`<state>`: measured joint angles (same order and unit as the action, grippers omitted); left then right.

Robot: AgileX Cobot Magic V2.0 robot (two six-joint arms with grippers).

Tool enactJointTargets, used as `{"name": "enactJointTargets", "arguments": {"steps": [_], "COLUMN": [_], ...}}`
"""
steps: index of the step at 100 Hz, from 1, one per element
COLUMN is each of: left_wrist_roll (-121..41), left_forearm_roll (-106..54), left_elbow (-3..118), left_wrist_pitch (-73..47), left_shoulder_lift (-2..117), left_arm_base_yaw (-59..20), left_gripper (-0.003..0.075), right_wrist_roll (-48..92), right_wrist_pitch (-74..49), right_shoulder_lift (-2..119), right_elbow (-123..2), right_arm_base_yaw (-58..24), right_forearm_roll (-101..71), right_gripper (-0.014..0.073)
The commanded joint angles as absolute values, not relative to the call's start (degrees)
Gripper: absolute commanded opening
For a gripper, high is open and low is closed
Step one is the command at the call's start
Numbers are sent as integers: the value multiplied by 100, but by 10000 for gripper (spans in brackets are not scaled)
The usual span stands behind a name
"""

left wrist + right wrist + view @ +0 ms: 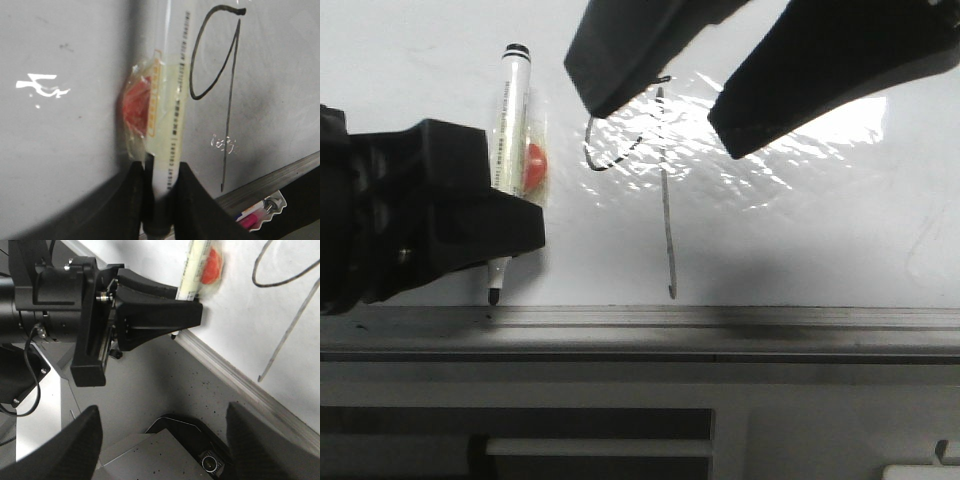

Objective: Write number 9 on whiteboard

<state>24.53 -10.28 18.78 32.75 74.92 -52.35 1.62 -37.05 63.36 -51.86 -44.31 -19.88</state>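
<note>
Left gripper (186, 315): matte black, wedge-shaped fingers (510, 225), blocky housing behind them with a silver screw and thin black cables trailing off the wrist. Right gripper (660, 105): same matte black, broad tapered fingers (620, 60), blunt tips, no markings.

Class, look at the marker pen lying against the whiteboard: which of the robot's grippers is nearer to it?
Left. The left gripper is clamped on the marker pen, holding it against the whiteboard. The right gripper hangs open over the drawn 9, apart from the pen.
</note>
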Motion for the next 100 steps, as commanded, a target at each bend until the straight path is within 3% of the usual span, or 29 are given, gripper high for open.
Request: {"name": "enactJointTargets", "arguments": {"steps": [1, 15, 32, 39, 68, 75, 93, 97, 100], "left_wrist_roll": [2486, 2486, 2486, 2486, 2486, 2474, 2356, 2356, 2356], "left_forearm_roll": [-1230, -1230, -1230, -1230, -1230, -1230, -1230, -1230, -1219], "left_elbow": [2005, 2005, 2005, 2005, 1825, 1661, 1188, 1099, 1019], "left_wrist_pitch": [3528, 3528, 3551, 3551, 3485, 3485, 3507, 3510, 3524], "left_shoulder_lift": [7469, 7469, 7458, 7427, 6800, 6507, 5697, 5494, 5341], "left_arm_base_yaw": [-5233, -5233, -5245, -5245, -5245, -5245, -5245, -5245, -5245], "left_gripper": [-20, 15, 306, 377, 395, 395, 395, 393, 384], "right_wrist_roll": [202, 202, 202, 202, 202, 202, 202, 202, 202], "right_wrist_pitch": [-3486, -3495, -3495, -3495, -3476, -3395, -2901, -2821, -2732], "right_shoulder_lift": [6252, 6252, 6252, 6252, 6151, 6037, 5560, 5422, 5326], "right_elbow": [-5378, -5378, -5378, -5378, -5378, -5367, -5093, -5013, -4947], "right_arm_base_yaw": [-4441, -4441, -4441, -4441, -4441, -4441, -4441, -4441, -4441], "right_forearm_roll": [-2013, -2013, -2013, -2013, -1790, -1666, -1412, -1347, -1319], "right_gripper": [461, 461, 461, 461, 455, 394, -14, -69, -64]}}
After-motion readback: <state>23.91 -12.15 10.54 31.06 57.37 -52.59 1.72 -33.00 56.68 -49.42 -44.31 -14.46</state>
